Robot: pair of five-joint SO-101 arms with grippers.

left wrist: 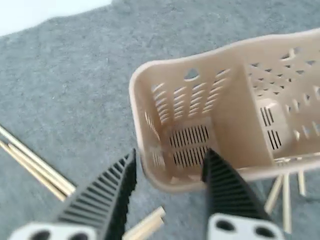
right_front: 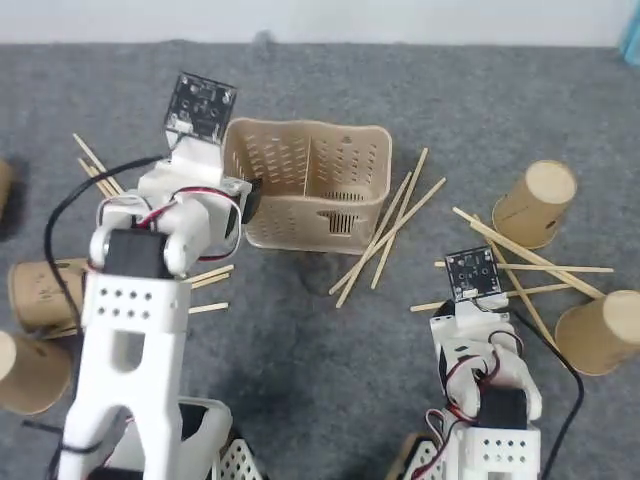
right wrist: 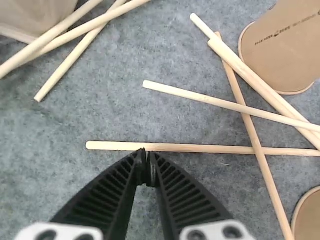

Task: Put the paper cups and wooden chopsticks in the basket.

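Early stage, likely: basket centre-far, looks empty. Left gripper spread wide, holding nothing, at basket's left end. Right gripper clenched, empty, tips just beside flat-lying chopstick, right of basket. Paper cups at both sides. Next move calls for left claw to draw back left, toward cups and sticks there.

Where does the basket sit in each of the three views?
High view: basket at the table's middle, toward the far edge.
Left wrist view: basket just ahead of the open left gripper.
Right wrist view: basket corner well beyond the shut right gripper.
Shared landmark: chopsticks fanned beside the basket.
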